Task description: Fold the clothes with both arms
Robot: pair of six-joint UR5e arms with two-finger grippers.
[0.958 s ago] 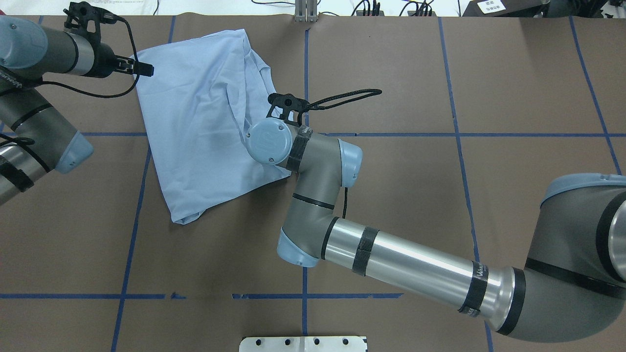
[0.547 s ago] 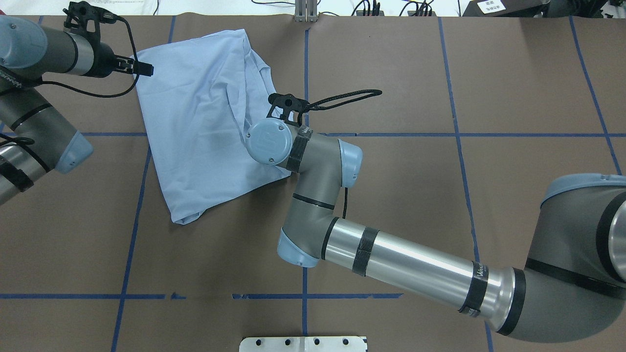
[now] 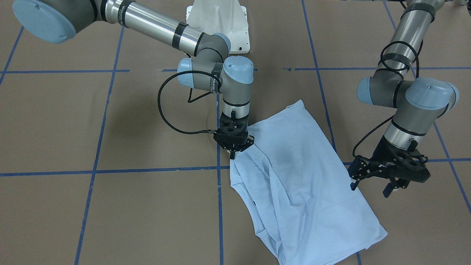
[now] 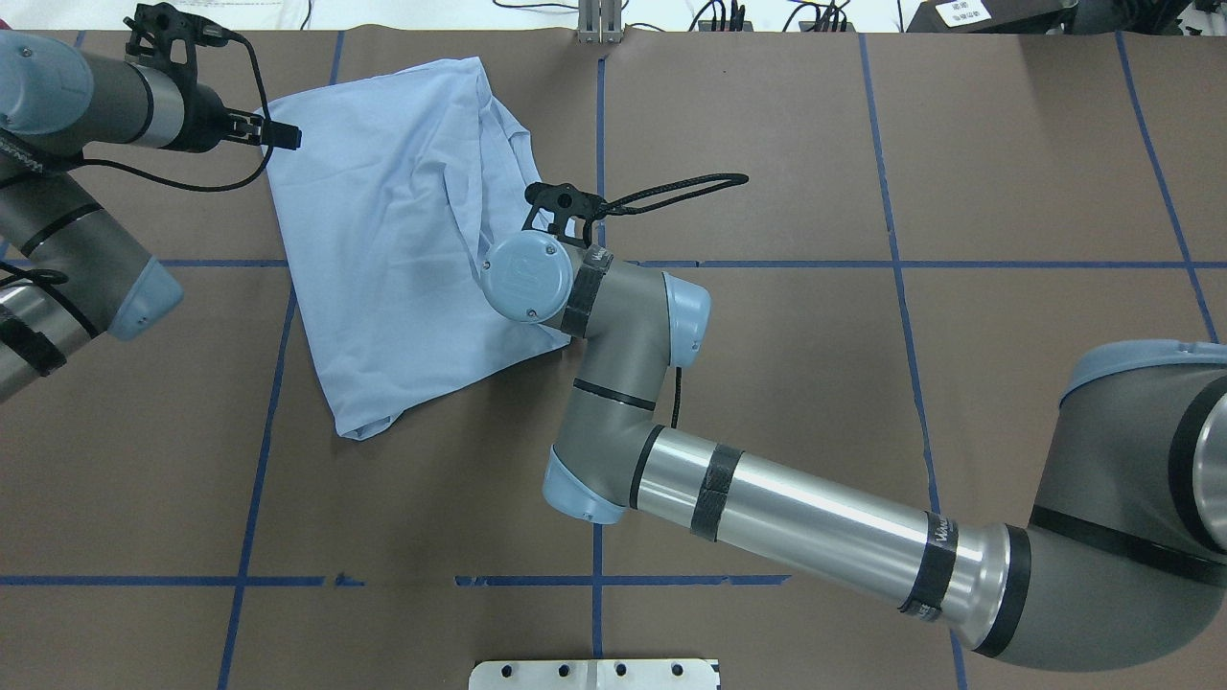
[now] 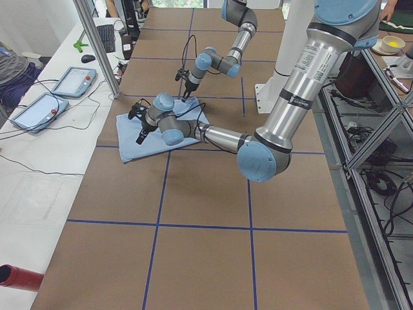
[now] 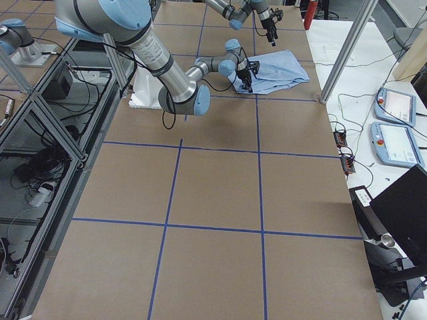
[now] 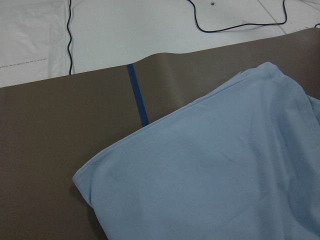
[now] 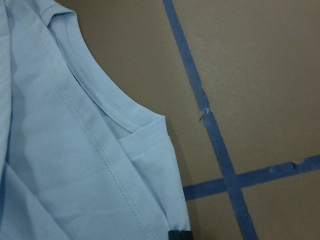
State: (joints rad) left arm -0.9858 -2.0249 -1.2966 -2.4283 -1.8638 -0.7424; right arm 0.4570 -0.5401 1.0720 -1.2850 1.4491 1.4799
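Observation:
The clothes are one light blue T-shirt [image 3: 301, 176], lying folded and slanted on the brown table [image 4: 383, 240]. My right gripper [image 3: 232, 154] slants down at the shirt's edge beside the collar and is shut on the fabric. The right wrist view shows the ribbed collar [image 8: 100, 100] and a dark fingertip [image 8: 179, 234] at the shirt's edge. In the overhead view the right wrist covers this gripper. My left gripper [image 3: 369, 187] hovers open just off the opposite long edge of the shirt [image 4: 286, 137], holding nothing. The left wrist view looks over a rounded fold corner [image 7: 225, 175].
Blue tape lines [image 4: 599, 264] divide the brown table cover into squares. The white pedestal base [image 3: 217, 18] stands at the robot's side. A metal post [image 4: 599, 19] and cables sit at the far edge. Teach pendants [image 6: 393, 107] lie off the table.

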